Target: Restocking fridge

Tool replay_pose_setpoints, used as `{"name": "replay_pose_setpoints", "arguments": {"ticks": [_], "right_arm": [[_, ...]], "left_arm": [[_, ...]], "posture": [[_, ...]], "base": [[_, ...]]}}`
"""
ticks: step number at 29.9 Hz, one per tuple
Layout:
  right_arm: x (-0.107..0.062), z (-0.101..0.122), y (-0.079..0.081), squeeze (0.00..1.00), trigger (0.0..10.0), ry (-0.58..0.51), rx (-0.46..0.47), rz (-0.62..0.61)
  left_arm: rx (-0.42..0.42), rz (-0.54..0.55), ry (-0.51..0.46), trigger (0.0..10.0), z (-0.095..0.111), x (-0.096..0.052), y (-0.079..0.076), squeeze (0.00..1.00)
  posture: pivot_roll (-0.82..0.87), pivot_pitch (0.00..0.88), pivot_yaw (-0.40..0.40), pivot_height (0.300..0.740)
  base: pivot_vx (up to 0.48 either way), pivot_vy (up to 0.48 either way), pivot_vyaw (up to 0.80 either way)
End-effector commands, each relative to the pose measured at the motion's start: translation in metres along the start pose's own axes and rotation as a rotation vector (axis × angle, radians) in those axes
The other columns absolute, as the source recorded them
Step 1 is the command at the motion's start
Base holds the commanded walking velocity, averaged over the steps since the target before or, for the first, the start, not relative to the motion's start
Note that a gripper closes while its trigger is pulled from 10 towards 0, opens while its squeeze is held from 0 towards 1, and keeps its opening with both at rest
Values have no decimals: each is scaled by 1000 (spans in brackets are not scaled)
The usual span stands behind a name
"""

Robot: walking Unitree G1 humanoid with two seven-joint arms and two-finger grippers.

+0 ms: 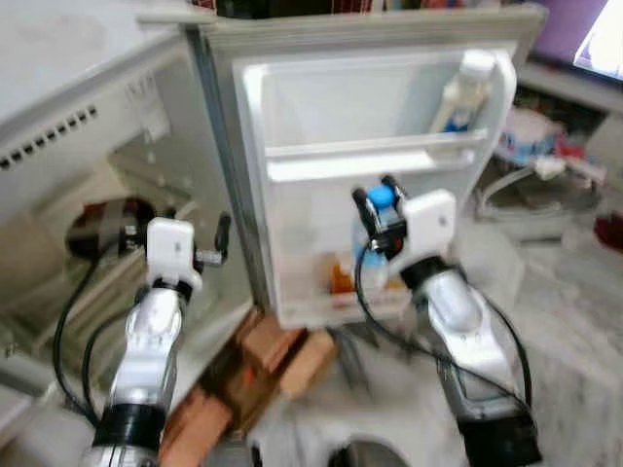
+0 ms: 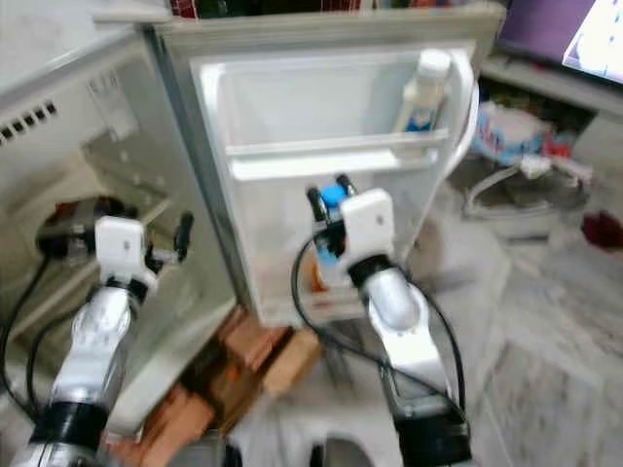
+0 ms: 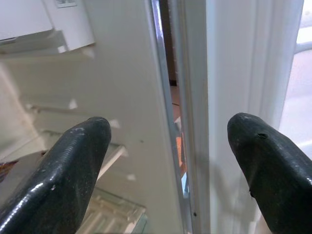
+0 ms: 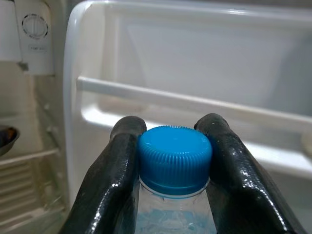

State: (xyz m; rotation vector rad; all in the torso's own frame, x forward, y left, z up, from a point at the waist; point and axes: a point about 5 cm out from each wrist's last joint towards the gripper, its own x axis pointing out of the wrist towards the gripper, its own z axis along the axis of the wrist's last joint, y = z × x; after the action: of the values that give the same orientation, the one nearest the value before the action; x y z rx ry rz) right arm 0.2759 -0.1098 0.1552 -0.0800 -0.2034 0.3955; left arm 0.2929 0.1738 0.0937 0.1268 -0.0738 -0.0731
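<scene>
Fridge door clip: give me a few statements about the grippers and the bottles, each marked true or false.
1. The right gripper is shut on a blue-capped bottle. True.
2. The left gripper holds a bottle. False: it is open, its fingers either side of the fridge door's edge.
3. A white-capped bottle stands in the door's top shelf. True.
4. The fridge door is closed. False: it stands open.
5. The blue-capped bottle lies on the floor. False: it is held upright before the door.
</scene>
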Motion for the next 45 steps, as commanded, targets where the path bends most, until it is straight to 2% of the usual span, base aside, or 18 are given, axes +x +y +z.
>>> {"name": "replay_pose_setpoints", "arguments": {"ticks": [1,4,9,25,40,44,45], "right_arm": [[0,6,7,0,10000,-28,25,39],[-1,7,15,0,10000,-37,51,77],[-2,6,21,0,10000,-34,67,94],[-2,5,18,0,10000,-30,67,104],[-9,-7,9,0,10000,-21,26,67],[-13,-13,8,0,10000,-11,-1,63],[-14,-15,10,0,10000,-13,-37,78]], "left_arm": [[18,25,17,10000,-2,-1,5,0],[34,28,22,10000,-3,-3,8,0],[37,30,27,10000,-4,-5,9,0],[42,67,46,10000,-6,-4,10,0],[51,92,58,10000,-5,0,15,0],[59,95,58,10000,-5,0,17,0],[64,94,59,10000,-6,-1,18,0]], "posture": [[-32,68,0,740],[-28,74,3,740],[-23,79,3,736],[-28,83,1,641],[-26,82,-3,641],[-25,81,3,641],[-26,82,5,641]], "base": [[0,0,0],[0,0,0],[0,0,0],[0,0,0],[0,0,0],[0,0,0],[0,0,0]]}}
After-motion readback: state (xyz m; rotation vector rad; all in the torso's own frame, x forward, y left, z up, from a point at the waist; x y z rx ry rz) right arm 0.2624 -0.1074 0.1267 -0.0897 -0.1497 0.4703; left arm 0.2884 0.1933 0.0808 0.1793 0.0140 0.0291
